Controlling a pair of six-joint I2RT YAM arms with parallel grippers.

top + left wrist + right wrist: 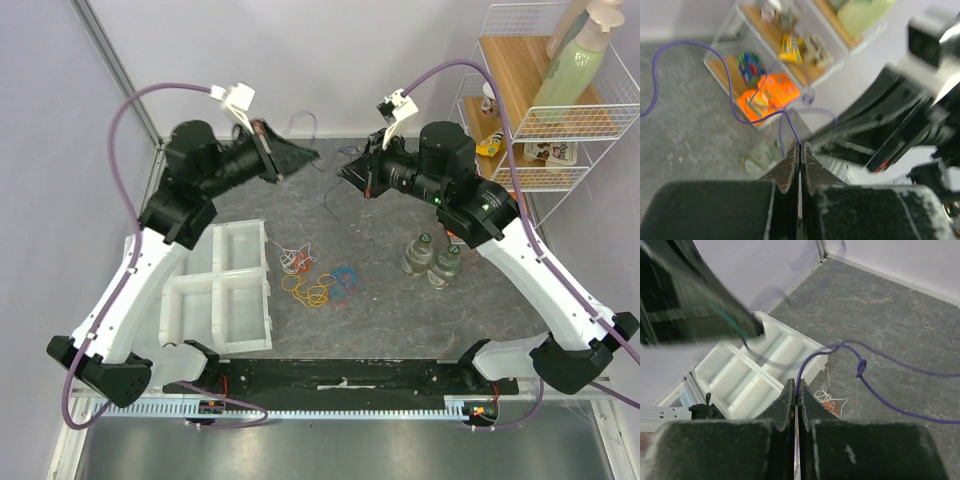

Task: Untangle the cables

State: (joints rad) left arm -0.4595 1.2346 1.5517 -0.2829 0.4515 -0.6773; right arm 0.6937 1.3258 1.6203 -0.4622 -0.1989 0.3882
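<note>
Left gripper: clamped on thin purple cable.
Right gripper: clamped on same cable; knot visible only here.
Overhead: loose cable loops centre frame on surface, beside white tray.

Seen from above and behind my two bases, the fixed camera looks down over the whole table, from the white tray on my left to the wire shelf on my right. My left wrist camera peers close along my left gripper toward that same shelf. My right wrist camera looks past my right gripper down at the same tray; the thin purple cable pinched at my left tips shows again, the same cable, at my right
</note>
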